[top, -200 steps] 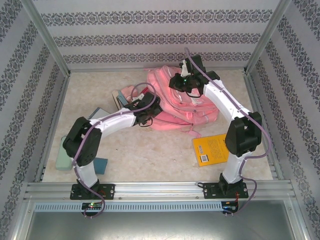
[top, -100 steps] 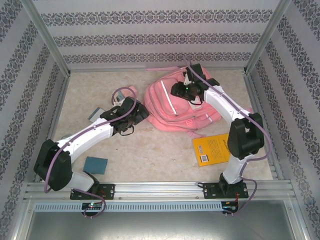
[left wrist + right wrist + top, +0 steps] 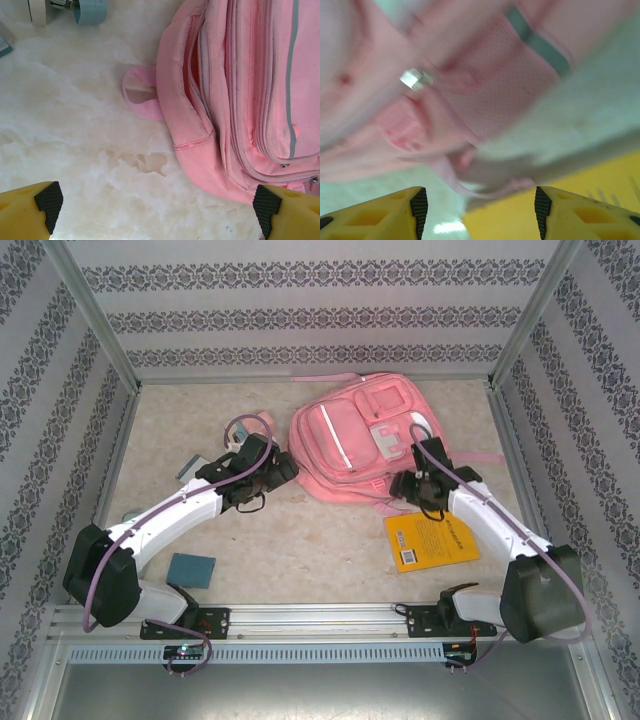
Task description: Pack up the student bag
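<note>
1. Room: the bare table [image 3: 300, 540] is open from centre to 6 o'clock, and patterned walls [image 3: 320, 310] close 9, 12 and 3 o'clock.
2. At 12 o'clock, near the back wall, the student bag [image 3: 350, 440] lies flat. A yellow book [image 3: 432, 540] sits at 4 o'clock and a blue pad [image 3: 191, 569] at 8 o'clock.
3. The left gripper [image 3: 156, 207] gapes wide and empty beside the bag's 9 o'clock edge. The right gripper [image 3: 480, 212] stands partly open over the bag's corner and the book, gripping nothing.

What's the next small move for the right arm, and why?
Probably shift the right gripper toward the yellow book and lower it onto the book's nearest edge. Its jaws stand open and empty over the near right corner of the backpack. The book lies just beside that corner on the table and is not yet packed.
</note>
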Motion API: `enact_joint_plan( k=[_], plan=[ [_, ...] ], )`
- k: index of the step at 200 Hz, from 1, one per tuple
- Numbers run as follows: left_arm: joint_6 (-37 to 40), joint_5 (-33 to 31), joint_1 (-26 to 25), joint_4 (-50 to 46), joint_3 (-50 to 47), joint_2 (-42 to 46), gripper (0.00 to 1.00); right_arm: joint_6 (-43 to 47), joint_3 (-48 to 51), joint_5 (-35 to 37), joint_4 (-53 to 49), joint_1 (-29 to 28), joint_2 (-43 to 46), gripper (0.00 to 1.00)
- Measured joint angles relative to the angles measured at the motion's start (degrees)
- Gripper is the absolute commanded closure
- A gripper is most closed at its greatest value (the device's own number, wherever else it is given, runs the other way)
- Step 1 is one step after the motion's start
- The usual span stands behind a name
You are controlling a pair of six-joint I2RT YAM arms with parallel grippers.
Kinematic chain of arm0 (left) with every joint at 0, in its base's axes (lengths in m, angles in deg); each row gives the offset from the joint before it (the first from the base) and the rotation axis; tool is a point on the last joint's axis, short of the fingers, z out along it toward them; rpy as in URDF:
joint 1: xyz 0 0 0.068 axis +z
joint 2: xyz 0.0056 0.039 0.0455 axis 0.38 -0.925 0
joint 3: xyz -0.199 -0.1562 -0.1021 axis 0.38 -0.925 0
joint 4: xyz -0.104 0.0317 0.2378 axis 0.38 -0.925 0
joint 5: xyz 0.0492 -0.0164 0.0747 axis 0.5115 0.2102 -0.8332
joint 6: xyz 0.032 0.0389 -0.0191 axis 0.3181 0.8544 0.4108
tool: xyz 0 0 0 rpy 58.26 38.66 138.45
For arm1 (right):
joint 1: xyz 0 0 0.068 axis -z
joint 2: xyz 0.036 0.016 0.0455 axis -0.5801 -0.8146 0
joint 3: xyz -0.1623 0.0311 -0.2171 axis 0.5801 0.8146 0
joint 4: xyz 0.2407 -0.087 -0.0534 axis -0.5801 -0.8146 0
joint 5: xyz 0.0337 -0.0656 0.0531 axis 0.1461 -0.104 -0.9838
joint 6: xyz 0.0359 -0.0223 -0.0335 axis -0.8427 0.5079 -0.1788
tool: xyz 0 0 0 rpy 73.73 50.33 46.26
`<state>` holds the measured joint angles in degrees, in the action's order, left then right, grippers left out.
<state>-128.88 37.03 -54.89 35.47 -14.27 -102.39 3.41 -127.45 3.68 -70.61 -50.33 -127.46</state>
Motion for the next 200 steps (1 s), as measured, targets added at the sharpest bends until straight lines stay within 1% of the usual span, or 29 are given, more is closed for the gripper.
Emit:
enact_joint_plan(
  k=[20, 39, 55, 64, 84, 102, 124, 147, 169, 200],
  plan=[
    [0.59, 0.07, 0.46, -0.15, 0.00, 0.46, 0.00, -0.74, 5.25, -0.09, -0.63, -0.07, 1.88, 0.35],
    [1.03, 0.04, 0.72, -0.31, 0.00, 0.74, 0.00, -1.88, 9.38, -0.09, -0.79, -1.53, 2.91, 0.35],
    [1.25, 0.04, 0.92, -0.74, 0.02, 0.83, 0.01, -3.37, 12.22, -0.13, -0.63, -3.93, 3.26, 0.35],
    [1.27, 0.07, 0.98, -1.09, 0.02, 0.96, 0.00, -4.20, 13.29, 0.20, -0.11, -5.31, 3.32, 0.34],
    [1.36, 0.07, 1.18, -1.27, 0.02, 1.36, 0.01, -6.51, 13.46, 1.92, 0.96, -8.94, 3.45, 0.35],
    [1.44, 0.07, 1.18, -1.46, 0.02, 1.84, 0.00, -8.68, 12.94, 1.90, 2.51, -12.70, 2.03, 0.36],
    [1.55, 0.04, 1.18, -2.01, 0.02, 2.89, 0.00, -11.80, 10.34, 1.25, 5.29, -18.27, -1.90, 0.36],
    [1.88, 0.02, 1.27, -2.73, -0.13, 4.72, 0.00, -14.05, 4.13, -1.18, 7.69, -24.22, -9.49, 0.36],
    [2.25, -0.07, 1.62, -2.99, -1.07, 6.93, 0.00, -15.08, -2.78, -3.82, 9.33, -27.52, -16.98, 0.37],
    [2.32, -0.46, 1.95, -3.87, -3.26, 10.05, 0.00, -15.39, -16.17, -8.07, 11.93, -30.29, -29.18, 0.38]
  ],
)
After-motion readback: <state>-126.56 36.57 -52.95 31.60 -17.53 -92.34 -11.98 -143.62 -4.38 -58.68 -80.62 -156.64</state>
